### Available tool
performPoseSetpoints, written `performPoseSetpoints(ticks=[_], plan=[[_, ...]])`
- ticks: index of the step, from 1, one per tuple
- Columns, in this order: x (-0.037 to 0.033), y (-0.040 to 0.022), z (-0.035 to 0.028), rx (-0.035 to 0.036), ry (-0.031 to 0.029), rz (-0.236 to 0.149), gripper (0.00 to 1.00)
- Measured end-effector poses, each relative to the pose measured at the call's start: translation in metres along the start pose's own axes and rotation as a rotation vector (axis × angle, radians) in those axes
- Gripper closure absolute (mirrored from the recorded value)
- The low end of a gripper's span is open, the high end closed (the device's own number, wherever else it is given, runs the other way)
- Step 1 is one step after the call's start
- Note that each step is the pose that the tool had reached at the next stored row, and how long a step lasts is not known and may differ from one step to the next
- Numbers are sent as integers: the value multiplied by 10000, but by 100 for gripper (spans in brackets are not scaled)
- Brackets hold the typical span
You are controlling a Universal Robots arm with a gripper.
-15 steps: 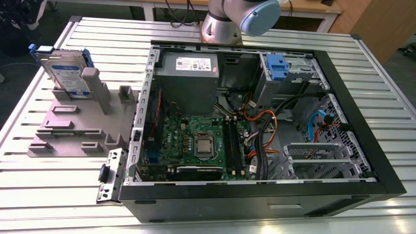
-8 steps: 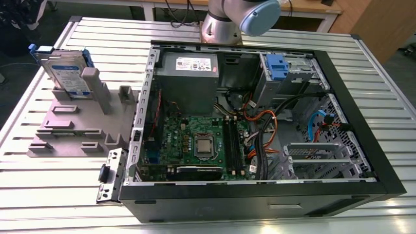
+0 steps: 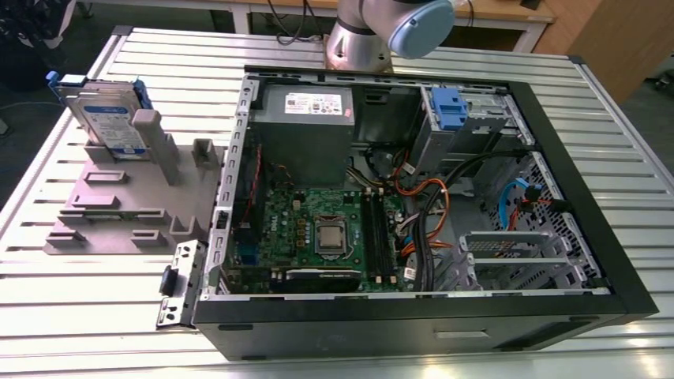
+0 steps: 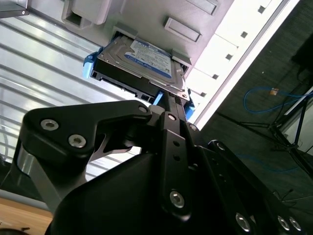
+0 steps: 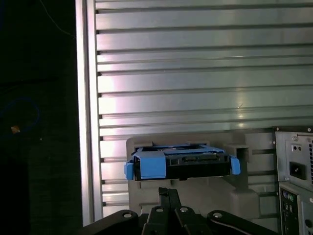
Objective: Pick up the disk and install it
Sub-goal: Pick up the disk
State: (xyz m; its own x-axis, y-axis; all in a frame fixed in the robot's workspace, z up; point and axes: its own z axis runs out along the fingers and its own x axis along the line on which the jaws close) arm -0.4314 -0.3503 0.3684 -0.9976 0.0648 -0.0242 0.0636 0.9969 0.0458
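Observation:
The disk [image 3: 106, 118] stands on edge in a slot of the grey holder [image 3: 126, 207] at the exterior view's left, its white-and-blue label facing out and its blue frame along the edges. In both wrist views the disk [image 4: 142, 59] [image 5: 181, 164] lies just beyond my gripper [image 4: 166, 99] [image 5: 168, 192]. The fingers are shut with nothing between them. They point at the disk's upper edge and stay a short way off it.
The open computer case [image 3: 589, 237] lies on the slatted metal table [image 3: 621, 103], at the exterior view's right of the holder. Inside it are a grey power supply box [image 3: 305, 110], a motherboard [image 3: 327, 237] and a drive bay with a blue latch [image 3: 447, 106]. The table edge runs close to the left of the holder.

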Motion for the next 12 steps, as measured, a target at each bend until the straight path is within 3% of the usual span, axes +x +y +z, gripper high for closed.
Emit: performPoseSetpoints(ticks=[5, 12], plan=[[1, -1, 0, -3, 7, -142, 89], [1, -1, -1, -20, 39, -841, 89]])
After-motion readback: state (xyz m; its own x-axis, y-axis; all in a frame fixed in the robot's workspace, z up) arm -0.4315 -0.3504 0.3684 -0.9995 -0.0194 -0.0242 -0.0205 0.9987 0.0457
